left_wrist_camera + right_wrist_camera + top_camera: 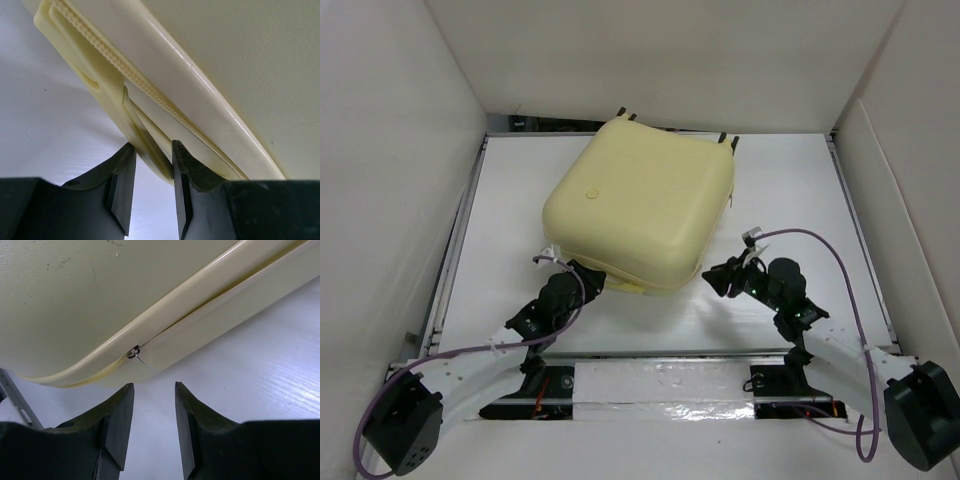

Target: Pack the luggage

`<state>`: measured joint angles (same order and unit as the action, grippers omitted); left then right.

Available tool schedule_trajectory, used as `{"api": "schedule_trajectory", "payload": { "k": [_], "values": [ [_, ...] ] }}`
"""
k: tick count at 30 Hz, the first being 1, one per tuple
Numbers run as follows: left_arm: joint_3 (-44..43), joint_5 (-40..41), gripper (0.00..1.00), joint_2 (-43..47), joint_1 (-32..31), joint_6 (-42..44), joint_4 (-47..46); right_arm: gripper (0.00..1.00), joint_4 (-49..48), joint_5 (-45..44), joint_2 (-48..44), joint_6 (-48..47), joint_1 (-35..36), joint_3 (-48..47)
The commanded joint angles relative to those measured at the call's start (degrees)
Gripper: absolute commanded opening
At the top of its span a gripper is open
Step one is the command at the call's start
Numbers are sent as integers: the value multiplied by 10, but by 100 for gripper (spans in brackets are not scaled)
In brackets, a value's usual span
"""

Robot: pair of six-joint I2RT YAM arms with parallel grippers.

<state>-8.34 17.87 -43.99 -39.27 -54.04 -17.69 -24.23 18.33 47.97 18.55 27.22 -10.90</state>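
No text reads in any view. The luggage [650, 210] lid carries a small round mark [588, 193], too small to make out.

Robotics lab test cell: plain white panels [390, 150] wall in a white bench [790, 190], left arm [470, 378] and right arm [840, 350] bolted at its near edge.

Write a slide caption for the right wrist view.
Open right claw facing the zipper pull on the pale yellow luggage.
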Motion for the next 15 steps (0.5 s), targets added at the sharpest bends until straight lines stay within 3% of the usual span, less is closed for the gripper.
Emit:
{"api": "schedule_trajectory", "payload": {
  "k": [1,8,12,15],
  "values": [
    [-42,-58,20,7,-9,75,-24,45,-75,-28,26,-43,13,-26],
    [-51,-70,45,-3,-9,89,12,46,-118,-23,95,-71,29,-51],
    [-55,-64,43,29,-9,104,60,45,-144,-35,119,-76,42,-54],
    [-54,-64,30,65,-9,113,84,32,-194,-44,142,-68,48,-47]
  ]
}}
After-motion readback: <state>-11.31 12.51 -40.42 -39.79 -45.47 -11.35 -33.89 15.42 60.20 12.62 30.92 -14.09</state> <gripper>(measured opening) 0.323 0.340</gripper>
